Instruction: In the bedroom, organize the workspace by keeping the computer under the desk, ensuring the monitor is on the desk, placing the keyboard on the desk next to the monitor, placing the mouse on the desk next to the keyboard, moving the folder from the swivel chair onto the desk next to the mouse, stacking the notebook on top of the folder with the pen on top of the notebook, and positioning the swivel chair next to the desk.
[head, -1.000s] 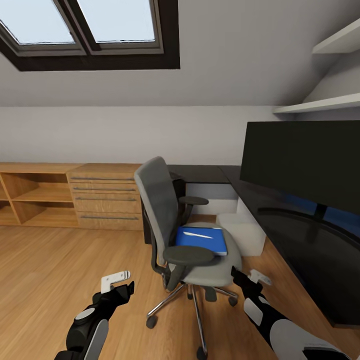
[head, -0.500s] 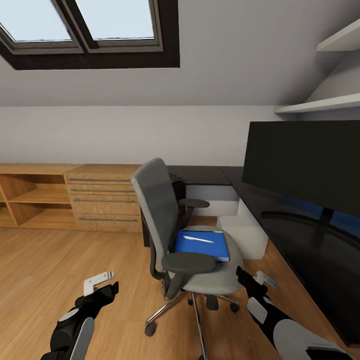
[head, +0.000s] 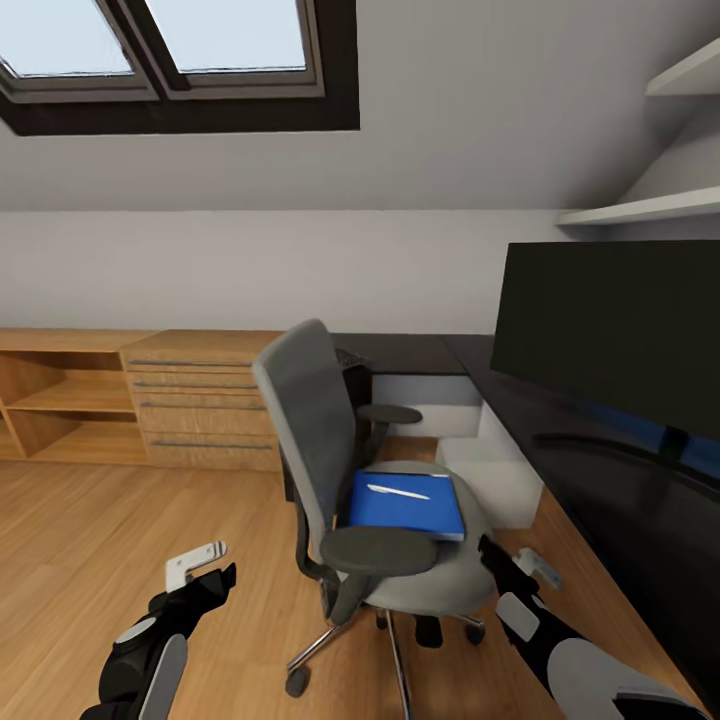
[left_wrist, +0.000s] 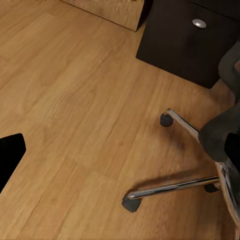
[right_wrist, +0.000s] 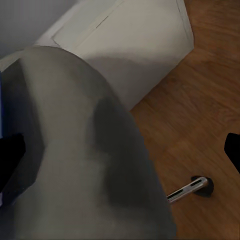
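The swivel chair (head: 310, 420) stands in front of me, its grey seat turned toward the desk (head: 620, 500). On the seat lies the blue folder (head: 405, 503) with the pale pen (head: 397, 491) on top. The monitor (head: 610, 330) stands on the desk, and the pale grey computer (head: 490, 470) sits under it. My left gripper (head: 220, 580) hangs open over the floor left of the chair base (left_wrist: 175, 187). My right gripper (head: 493, 553) is open close beside the seat's right edge (right_wrist: 85, 150). The keyboard is partly in view on the desk behind the chair's backrest; the mouse and notebook are out of view.
A light wooden drawer unit (head: 205, 405) and open shelves (head: 60, 400) line the back wall. A black cabinet desk (head: 400, 350) with a silver knob (left_wrist: 199, 23) stands behind the chair. Wall shelves (head: 640, 210) hang over the desk. Bare wood floor (head: 90, 540) lies to the left.
The whole view has shifted, so the chair sits a little lower and left and the monitor further right. My left gripper has moved left and slightly down.
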